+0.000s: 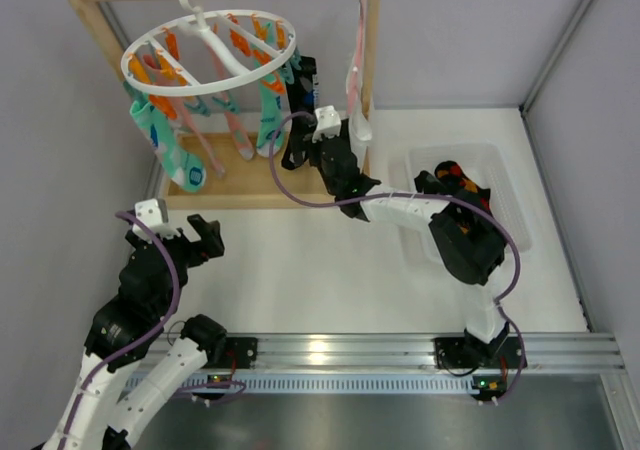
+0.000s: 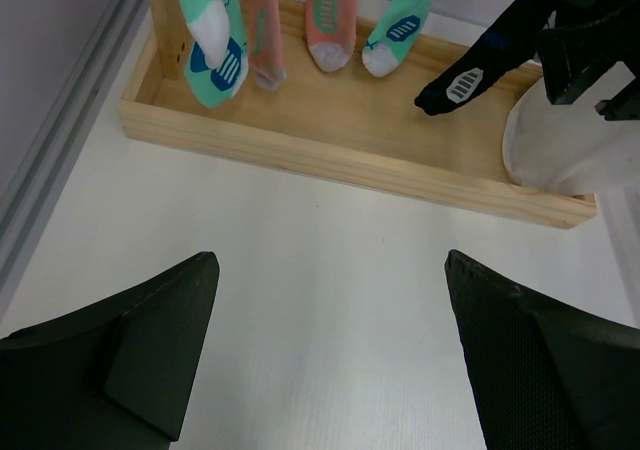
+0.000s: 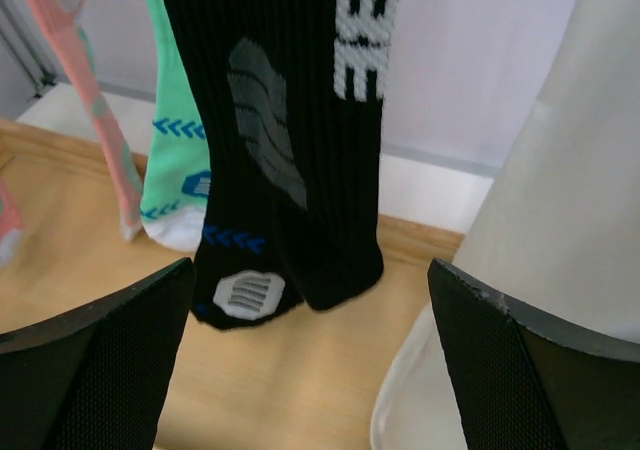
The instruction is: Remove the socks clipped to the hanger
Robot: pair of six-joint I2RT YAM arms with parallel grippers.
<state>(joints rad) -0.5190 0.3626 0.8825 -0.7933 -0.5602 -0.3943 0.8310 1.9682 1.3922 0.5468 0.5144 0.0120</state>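
Only top cam shows hanger (image 1: 160, 83); rt wrist: black sock (image 3: 300, 150), rt tool (image 3: 310, 305) spread.

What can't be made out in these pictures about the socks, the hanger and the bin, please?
Top external: which clip holds the black sock; too small, crowded under the hanger ring.
Right wrist: the black sock's top, cut off by the upper edge.
Top external: the bin's contents, mostly covered by the right arm.
Left wrist: the other socks' tops, beyond the top edge.
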